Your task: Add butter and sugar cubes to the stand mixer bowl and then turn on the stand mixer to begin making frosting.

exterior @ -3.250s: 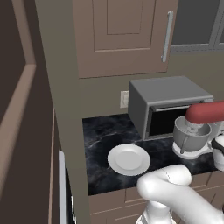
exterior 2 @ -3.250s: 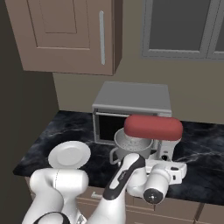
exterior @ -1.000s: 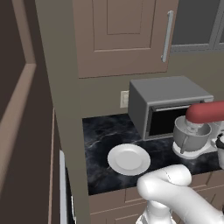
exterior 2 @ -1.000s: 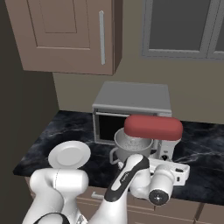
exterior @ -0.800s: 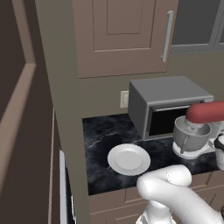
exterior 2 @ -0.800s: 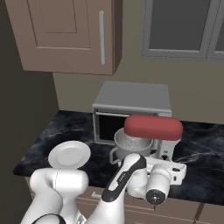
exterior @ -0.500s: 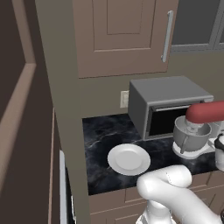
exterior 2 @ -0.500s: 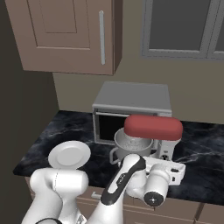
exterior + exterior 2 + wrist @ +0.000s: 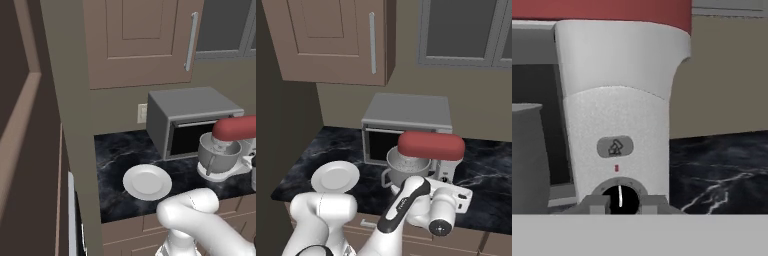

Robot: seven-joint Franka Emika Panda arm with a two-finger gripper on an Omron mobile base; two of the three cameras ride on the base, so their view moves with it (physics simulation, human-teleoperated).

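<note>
Narrowly, claw [image 9: 620, 204] astride mixer dial [image 9: 620, 196].

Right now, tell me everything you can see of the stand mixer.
The stand mixer stands upright on the dark marbled counter, just in front of the grey microwave. It has a rounded red head over a white column and base, both plastic-looking. A deep grey metal bowl with a side handle sits under the head. In the hand view the column carries a grey badge, a small red mark and a black dial with a white pointer. The pincer straddles that dial.
</note>
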